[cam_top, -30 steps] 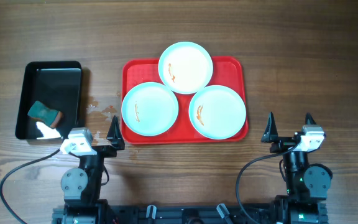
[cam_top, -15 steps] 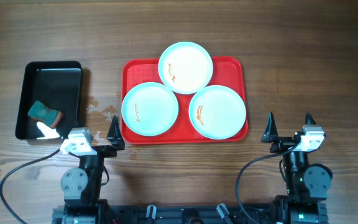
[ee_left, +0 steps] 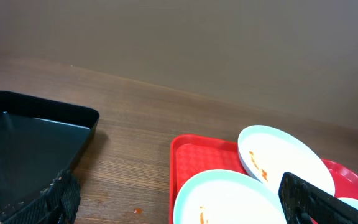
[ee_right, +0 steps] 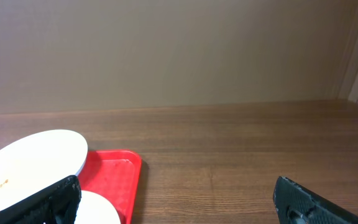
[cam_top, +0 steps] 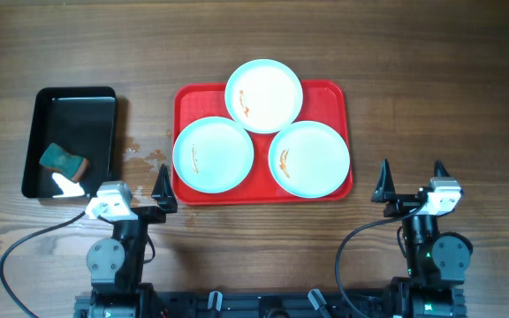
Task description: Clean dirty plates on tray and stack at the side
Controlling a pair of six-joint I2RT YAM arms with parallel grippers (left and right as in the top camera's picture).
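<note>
**Three smeared plates on red tray, bench point(cam_top: 431, 79) centre; nothing yet cleaned or stacked.**
Nearest: left jaws and right jaws, both spread wide, empty. Beyond: tray point(cam_top: 191, 99) carrying left plate point(cam_top: 213, 155), right plate point(cam_top: 309, 159), then far plate point(cam_top: 264, 95) touching both. Probably light, rigid, slick, breakable; grip at the raised rim. Black bin point(cam_top: 82, 110), left, holds sponge point(cam_top: 64, 160).
</note>
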